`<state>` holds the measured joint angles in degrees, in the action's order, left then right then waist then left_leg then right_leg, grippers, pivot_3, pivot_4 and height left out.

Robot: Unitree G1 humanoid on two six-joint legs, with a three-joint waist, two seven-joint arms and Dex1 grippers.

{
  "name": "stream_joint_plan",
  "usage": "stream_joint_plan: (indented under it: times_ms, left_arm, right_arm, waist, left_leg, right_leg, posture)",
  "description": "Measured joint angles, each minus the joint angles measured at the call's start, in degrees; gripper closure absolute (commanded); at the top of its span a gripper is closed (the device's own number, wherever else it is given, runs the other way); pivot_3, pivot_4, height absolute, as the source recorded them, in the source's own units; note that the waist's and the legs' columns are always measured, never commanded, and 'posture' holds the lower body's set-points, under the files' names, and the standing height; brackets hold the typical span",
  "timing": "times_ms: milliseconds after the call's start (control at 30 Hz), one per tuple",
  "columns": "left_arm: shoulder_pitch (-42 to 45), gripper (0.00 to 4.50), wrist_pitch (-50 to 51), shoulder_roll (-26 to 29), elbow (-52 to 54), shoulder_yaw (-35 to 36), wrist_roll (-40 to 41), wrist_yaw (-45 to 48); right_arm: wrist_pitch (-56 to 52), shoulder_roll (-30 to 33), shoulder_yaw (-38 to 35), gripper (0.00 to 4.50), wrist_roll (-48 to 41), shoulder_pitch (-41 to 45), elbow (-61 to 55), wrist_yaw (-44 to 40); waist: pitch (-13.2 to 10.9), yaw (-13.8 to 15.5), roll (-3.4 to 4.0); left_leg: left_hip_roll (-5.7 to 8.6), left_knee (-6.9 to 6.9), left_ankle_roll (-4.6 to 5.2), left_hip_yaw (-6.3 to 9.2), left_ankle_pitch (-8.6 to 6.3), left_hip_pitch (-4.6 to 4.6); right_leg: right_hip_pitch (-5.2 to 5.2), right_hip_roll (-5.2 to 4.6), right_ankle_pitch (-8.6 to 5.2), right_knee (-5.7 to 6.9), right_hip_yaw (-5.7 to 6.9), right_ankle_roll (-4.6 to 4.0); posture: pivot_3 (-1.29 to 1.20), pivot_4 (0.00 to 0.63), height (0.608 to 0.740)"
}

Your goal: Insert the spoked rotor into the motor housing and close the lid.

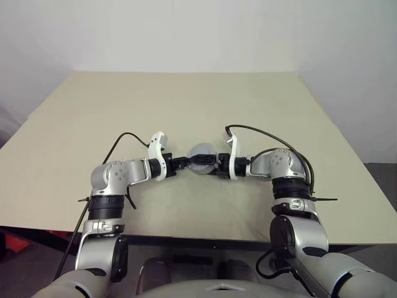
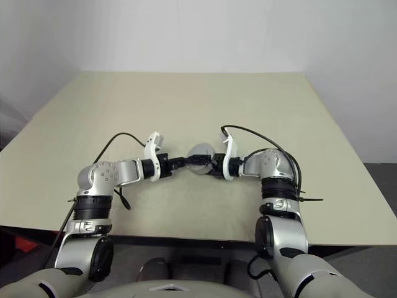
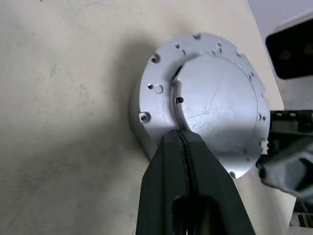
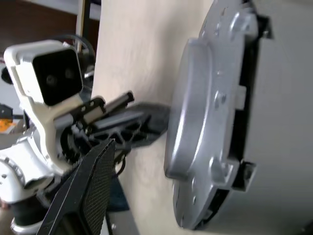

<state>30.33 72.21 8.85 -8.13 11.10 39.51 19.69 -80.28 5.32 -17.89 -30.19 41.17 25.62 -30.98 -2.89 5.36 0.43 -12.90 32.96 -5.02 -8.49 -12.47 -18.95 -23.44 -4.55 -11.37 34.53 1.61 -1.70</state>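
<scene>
The left gripper (image 3: 182,142) has its two black fingers (image 3: 166,181) pressed together, no gap between them, their tips touching the near edge of the motor housing (image 3: 205,103) – against the raised round plate in its middle. Nothing sits between the fingers; they press on the housing and do not clasp it.

The right gripper (image 1: 214,166) has its fingers wide apart. In its wrist view one finger (image 4: 83,196), with a textured pad, shows in the foreground, while the housing (image 4: 205,122) stands close ahead, seen edge-on with its stepped silver face and dark notches along the rim. From the head views one finger of the right gripper reaches across over the housing, its tip near the left fingertips, but whether it touches the housing I cannot tell.

The housing (image 1: 202,159) sits on the table (image 1: 186,99) between the two grippers, about midway across and toward the near edge. From the left wrist it shows a pale silver face – a flange with small holes and screws around a smooth, scratched central disc. It appears as one closed round unit; the windings and the rotor are not something I can make out, and whether the top plate is the lid I cannot tell.

Outward from there, both wrists carry white camera mounts; the left arm's mount (image 4: 46,78) shows in the right wrist view, just behind the shut left fingers (image 4: 132,125). Black cables loop from each wrist over the beige tabletop
</scene>
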Motion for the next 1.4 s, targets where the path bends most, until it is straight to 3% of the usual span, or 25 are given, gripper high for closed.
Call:
stream_joint_plan:
  times_ms: [433,533,667,733,1167,1400]
  left_arm:
    - [0.0,4.5,0.1,-0.5,0.0,-0.6,-0.2,0.3]
    - [0.0,4.5,0.1,-0.6,0.0,-0.6,-0.2,0.3]
    - [0.0,4.5,0.1,-0.6,0.1,-0.5,-0.2,0.3]
    - [-0.1,4.5,0.1,-0.4,0.2,-0.4,-0.3,0.3]
    - [-0.6,4.5,-0.6,-0.6,0.6,-0.1,-0.3,0.2]
    - [-2.7,4.5,-1.3,-2.0,3.7,5.4,4.0,0.7]
  right_arm:
    - [8.3,0.6,1.1,0.02,-0.1,0.6,2.5,1.3]
    - [9.2,0.8,1.1,0.61,-0.2,0.8,3.3,1.5]
    - [9.8,1.7,0.9,2.01,-0.2,0.8,4.7,2.4]
    - [9.9,1.7,0.7,2.45,-0.9,1.2,4.8,2.1]
    - [10.5,1.8,0.1,2.45,-1.6,2.4,7.9,2.6]
    - [11.2,0.5,-5.5,2.45,-3.8,4.1,11.6,7.3]
  waist:
    - [0.0,0.1,0.0]
    - [0.0,0.1,0.0]
    - [0.0,0.1,0.0]
    - [0.0,0.1,0.05]
    - [0.0,0.1,0.04]
    - [-0.1,0.1,0.08]
  left_leg:
    - [0.04,-0.01,-0.05,0.0,0.03,-0.07]
    - [0.05,-0.01,-0.05,0.0,0.03,-0.07]
    - [0.05,-0.01,-0.04,0.0,0.02,-0.11]
    - [0.06,-0.02,-0.02,0.0,0.01,-0.1]
    - [0.06,-0.01,-0.02,0.01,0.01,-0.08]
    - [0.06,0.01,-0.04,0.0,0.02,-0.25]
  right_leg:
    - [0.0,-0.06,-0.03,0.0,0.01,0.05]
    - [0.0,-0.07,-0.03,0.0,0.01,0.06]
    - [-0.03,-0.07,-0.04,-0.01,0.02,0.08]
    - [-0.02,-0.07,-0.06,0.0,0.01,0.09]
    - [-0.02,-0.08,-0.06,0.03,0.01,0.09]
    - [-0.23,-0.07,-0.05,0.12,0.01,0.08]
  posture:
    - [0.0,0.0,0.74]
    - [0.0,0.0,0.74]
    - [0.0,0.0,0.74]
    - [0.0,0.0,0.74]
    - [0.0,0.0,0.74]
    - [0.0,0.0,0.74]
